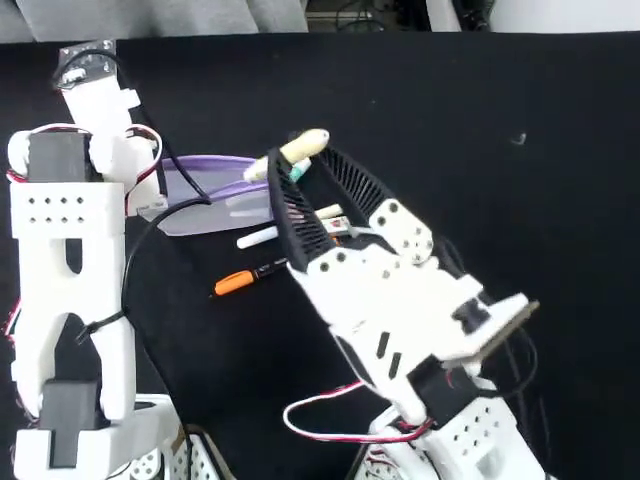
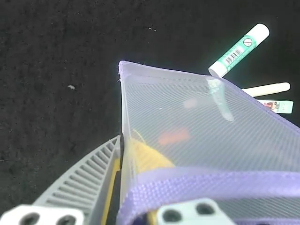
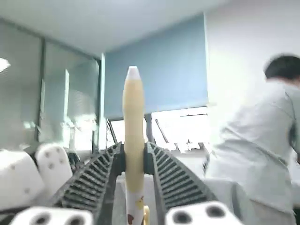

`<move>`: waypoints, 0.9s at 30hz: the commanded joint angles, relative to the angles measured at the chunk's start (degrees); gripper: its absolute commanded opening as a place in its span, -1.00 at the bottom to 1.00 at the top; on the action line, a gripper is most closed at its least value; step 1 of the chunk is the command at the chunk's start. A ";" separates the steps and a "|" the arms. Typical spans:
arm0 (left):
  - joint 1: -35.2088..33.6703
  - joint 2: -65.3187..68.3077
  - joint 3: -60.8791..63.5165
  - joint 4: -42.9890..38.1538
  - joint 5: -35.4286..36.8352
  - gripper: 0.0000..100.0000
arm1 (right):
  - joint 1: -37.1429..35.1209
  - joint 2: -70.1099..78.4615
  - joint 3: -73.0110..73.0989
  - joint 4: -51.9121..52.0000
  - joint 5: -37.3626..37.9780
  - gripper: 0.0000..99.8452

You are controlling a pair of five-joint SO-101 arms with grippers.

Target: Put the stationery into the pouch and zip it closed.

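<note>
My right gripper [image 1: 290,165] is shut on a cream-coloured pen [image 1: 296,151], held up above the table near the pouch; the pen [image 3: 133,140] stands between the black ribbed fingers [image 3: 105,171]. A translucent mesh pouch [image 1: 215,193] with purple trim lies at the left arm's tip. My left gripper [image 2: 136,187] is shut on the pouch's purple edge [image 2: 206,180]. A green-and-white glue stick [image 2: 239,50], a cream pen [image 2: 267,89] and a small green item [image 2: 281,106] lie beyond the pouch. An orange marker [image 1: 248,277] and a white pen [image 1: 257,238] lie on the table.
The black table [image 1: 500,150] stretches to the right and back. The left arm's white body [image 1: 65,280] stands at the left edge. Red and white wires [image 1: 330,405] loop near the right arm's base.
</note>
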 commanded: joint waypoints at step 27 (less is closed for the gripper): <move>0.57 0.70 1.27 0.18 0.53 -0.94 | -0.18 36.00 -1.71 -21.80 -0.62 -0.56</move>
